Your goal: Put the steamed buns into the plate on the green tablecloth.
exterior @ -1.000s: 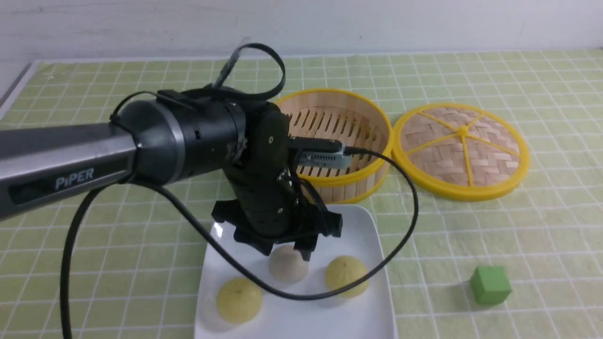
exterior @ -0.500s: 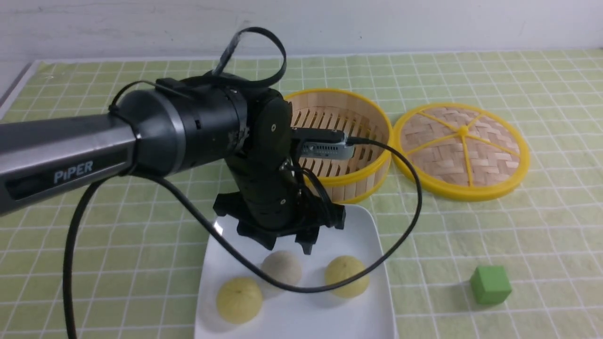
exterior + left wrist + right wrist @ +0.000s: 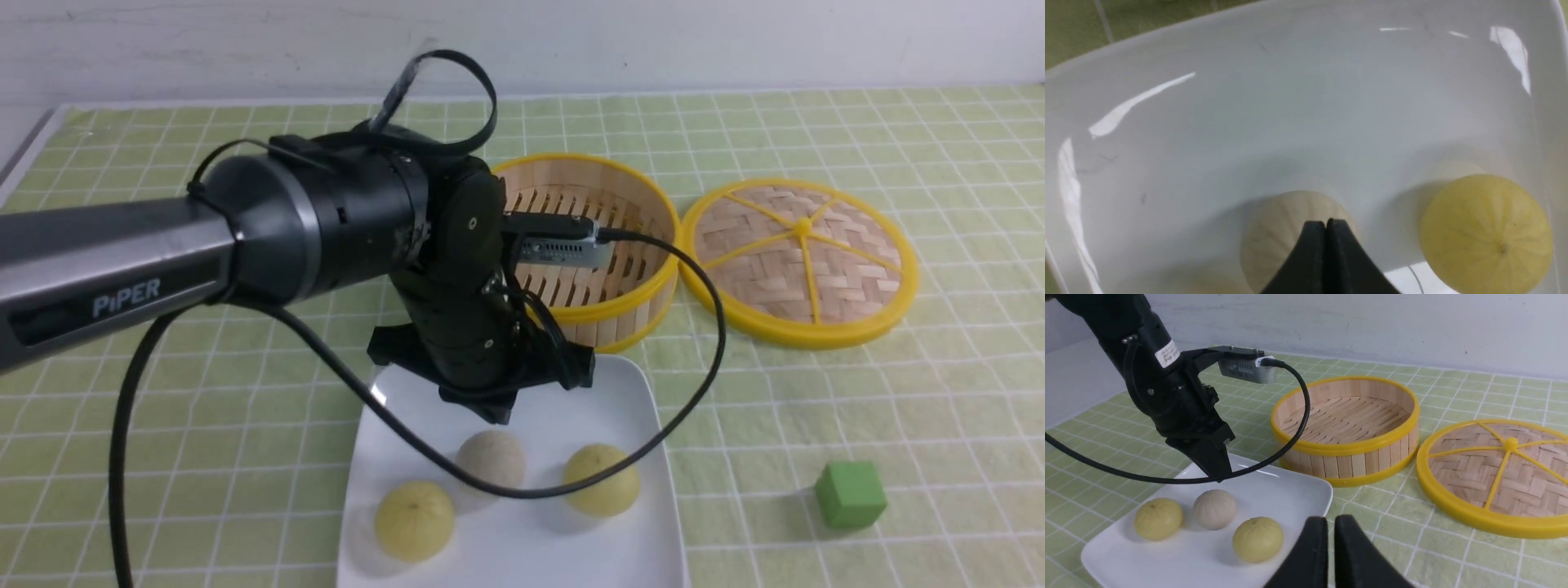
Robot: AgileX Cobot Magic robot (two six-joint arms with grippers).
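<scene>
Front view: left tool (image 3: 496, 418) now closed above plate (image 3: 571, 555).

Gloss, matt and weave on a cloth-covered table
The plate (image 3: 522, 555) is smooth and glossy, with hard white glints near its rim (the far left corner catches one), and the buns (image 3: 491, 460) on it look matt, with soft creases. The basket (image 3: 588, 331) is pale slatted wood inside a smooth yellow rim; the lid (image 3: 775, 269) is flat woven strips, rough to the eye, under smooth yellow spokes. The cloth (image 3: 245, 392) reads as dull fabric, the cube (image 3: 851, 494) as matt. On the left arm (image 3: 106, 269), smooth grey, metal-looking casing meets satin black parts.
</scene>
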